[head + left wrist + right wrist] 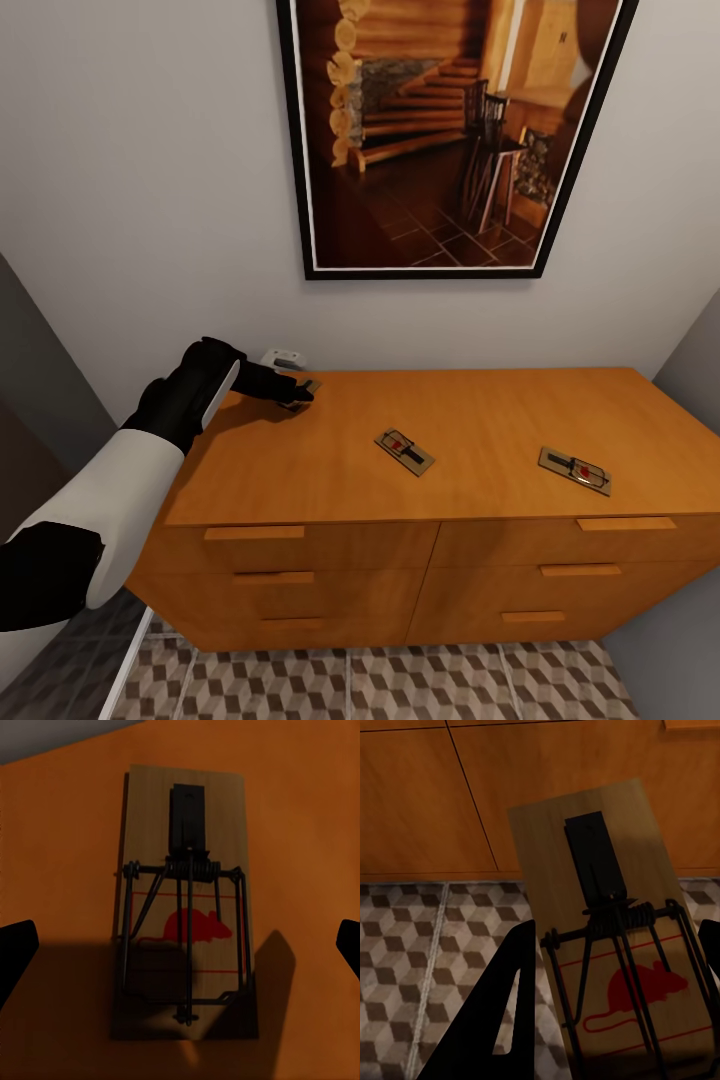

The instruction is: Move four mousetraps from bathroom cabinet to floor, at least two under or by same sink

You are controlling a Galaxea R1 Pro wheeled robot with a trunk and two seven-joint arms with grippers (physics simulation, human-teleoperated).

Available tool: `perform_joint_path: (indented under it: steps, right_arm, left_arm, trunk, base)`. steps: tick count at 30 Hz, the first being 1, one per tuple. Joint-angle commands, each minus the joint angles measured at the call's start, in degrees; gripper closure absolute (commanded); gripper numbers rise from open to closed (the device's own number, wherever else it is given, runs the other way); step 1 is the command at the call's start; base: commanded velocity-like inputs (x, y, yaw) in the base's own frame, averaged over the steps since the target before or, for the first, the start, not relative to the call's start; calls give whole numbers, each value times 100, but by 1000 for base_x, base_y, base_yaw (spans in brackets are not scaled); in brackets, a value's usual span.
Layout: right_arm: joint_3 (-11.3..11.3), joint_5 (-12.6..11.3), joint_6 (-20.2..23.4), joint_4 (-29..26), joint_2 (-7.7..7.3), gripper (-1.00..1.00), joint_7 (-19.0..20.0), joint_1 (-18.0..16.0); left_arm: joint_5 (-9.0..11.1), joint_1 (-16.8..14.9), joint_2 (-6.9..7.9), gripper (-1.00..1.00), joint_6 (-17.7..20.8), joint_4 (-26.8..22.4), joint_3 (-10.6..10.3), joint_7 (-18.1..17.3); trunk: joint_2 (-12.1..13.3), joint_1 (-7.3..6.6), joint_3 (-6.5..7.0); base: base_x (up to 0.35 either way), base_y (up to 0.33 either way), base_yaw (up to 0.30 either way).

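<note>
the left gripper (297, 392) is reaching over the back left corner of the cabinet (480, 470), poised above a mousetrap (187, 900) that is lying flat on the top. in the left wrist view its fingers (15, 952) are standing wide apart on either side of the board, not touching it, so it is holding nothing. two more mousetraps are resting on the same top: one near the middle (404, 451) and one toward the right front edge (575, 470), well apart from each other.

the right gripper (607, 1005) is carrying a fourth mousetrap (615, 937), its fingers closed on the board's long edges, with the drawer fronts and the bathroom floor (427, 967) lying beyond it.

each trap is looking like a thin, stiff wooden slab with wire parts raised on top, so it is probably very light and rigid, and it is sitting so low that there is little edge to catch. the best hold is likely across the narrow width, fingers pressing on the two long wooden edges near the middle, keeping clear of the spring and bar. the smooth top is likely letting the board slide if only one finger is touching first, so both should be meeting it together. a gentle squeeze should be enough.
</note>
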Motion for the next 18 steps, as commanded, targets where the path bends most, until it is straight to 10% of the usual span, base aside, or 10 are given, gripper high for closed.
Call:
perform_joint_path:
  steps: [1, 18]
  right_arm:
    - [39, -75, -15, 3, -1, 100, 56, -3]
    - [39, -73, -15, 3, -1, 100, 57, -3]
  left_arm:
    - [-23, -4, 5, -100, 14, -6, -16, -27]
    - [-29, -4, 5, -100, 11, -3, -19, -18]
  trunk:
    - [-3, 0, -5]
    - [-3, 0, -5]
  base:
    - [0, 0, 0]
    - [0, 0, 0]
